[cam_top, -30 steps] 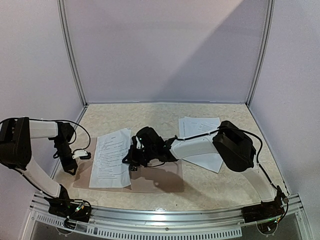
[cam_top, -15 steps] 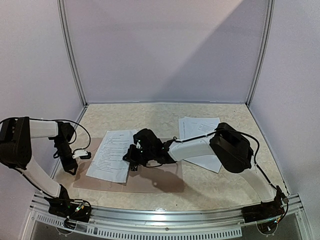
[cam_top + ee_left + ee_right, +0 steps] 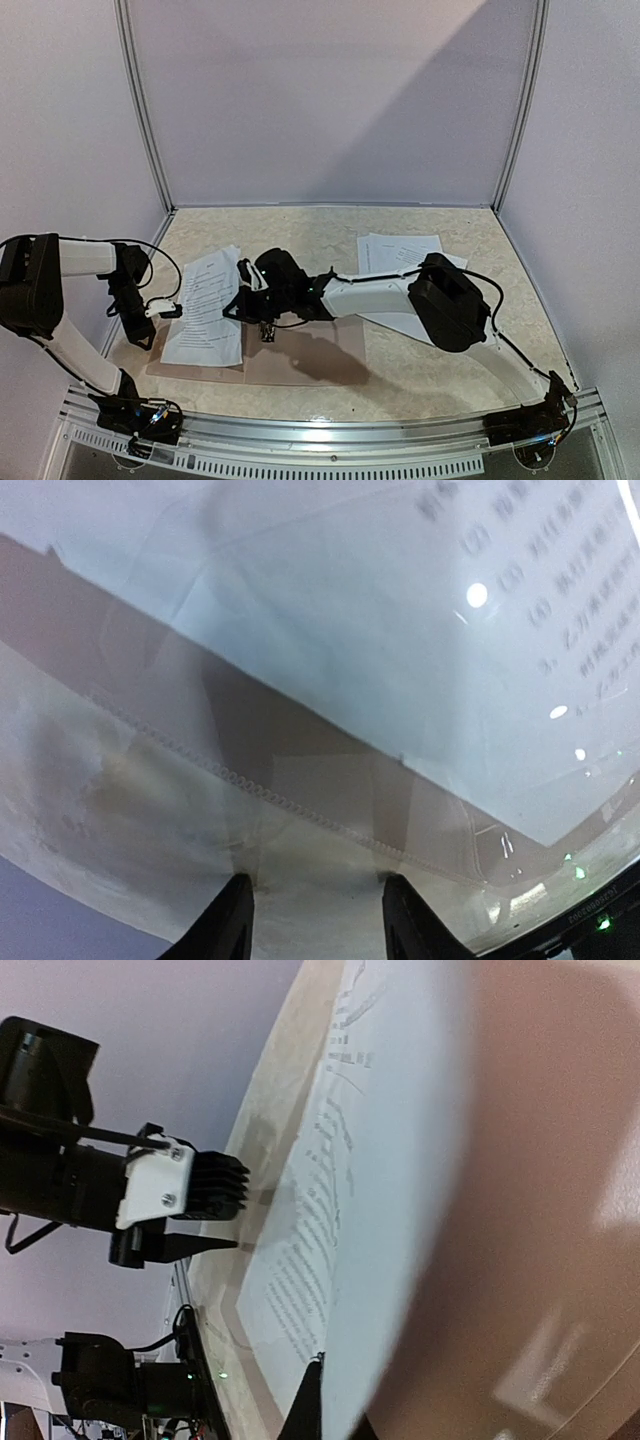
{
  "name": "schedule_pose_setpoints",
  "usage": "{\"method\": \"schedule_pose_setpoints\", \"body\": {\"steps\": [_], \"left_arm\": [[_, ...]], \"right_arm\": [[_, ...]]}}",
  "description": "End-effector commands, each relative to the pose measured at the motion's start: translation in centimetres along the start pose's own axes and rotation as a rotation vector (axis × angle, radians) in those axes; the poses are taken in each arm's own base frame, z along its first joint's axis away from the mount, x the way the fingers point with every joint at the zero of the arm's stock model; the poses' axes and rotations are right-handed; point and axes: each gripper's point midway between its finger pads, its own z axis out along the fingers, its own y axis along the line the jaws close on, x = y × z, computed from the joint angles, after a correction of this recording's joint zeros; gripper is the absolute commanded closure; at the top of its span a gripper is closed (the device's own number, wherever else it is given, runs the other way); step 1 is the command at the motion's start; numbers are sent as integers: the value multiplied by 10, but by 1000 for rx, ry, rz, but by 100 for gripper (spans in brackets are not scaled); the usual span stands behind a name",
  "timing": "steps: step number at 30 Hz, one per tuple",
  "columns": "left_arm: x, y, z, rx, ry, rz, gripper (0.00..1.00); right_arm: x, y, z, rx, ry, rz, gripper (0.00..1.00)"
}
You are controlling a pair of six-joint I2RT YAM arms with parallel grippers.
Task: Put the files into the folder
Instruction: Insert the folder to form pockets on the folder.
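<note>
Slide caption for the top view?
Right tool pinches a printed sheet on the open folder's left half; more sheets lie far right.

Overhead rear view — wrist close-ups (shared sheet)

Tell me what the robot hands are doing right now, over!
Right gripper shut on a sheet, over the folder. Left gripper at folder's left edge, grip unclear. More sheets waiting far right. Nothing seen blocking.

You have: pale lilac walls on three sides, plain. Beige marbled tabletop. Two aluminium corner posts at the rear. Ribbed aluminium rail along your near edge. Diagonal shadow crosses the back wall.
</note>
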Motion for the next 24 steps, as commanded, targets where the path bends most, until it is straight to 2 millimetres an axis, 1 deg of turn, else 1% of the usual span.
{"method": "schedule_pose_setpoints", "body": {"steps": [1,3,6,11,14,16,18,24], "left_arm": [[-10,-25,13,107,-48,31,54],[-11,-25,13,106,-49,32,54],[-11,-25,13,106,-49,29,54],[-11,-24,13,106,-50,29,54],[-12,-23,12,103,-56,28,54],[-13,-23,12,104,-56,31,55],[-13,-22,12,101,-57,29,55],[-14,-20,12,98,-60,28,55]], "right_arm": [[26,-29,14,44,68,22,100],[28,-28,17,37,68,33,100],[30,-21,21,23,67,38,100],[32,-20,22,51,69,60,100],[34,-11,21,25,83,68,100],[38,-13,22,45,98,93,100],[44,-23,22,82,114,131,100],[55,-42,26,128,139,205,100]]}}
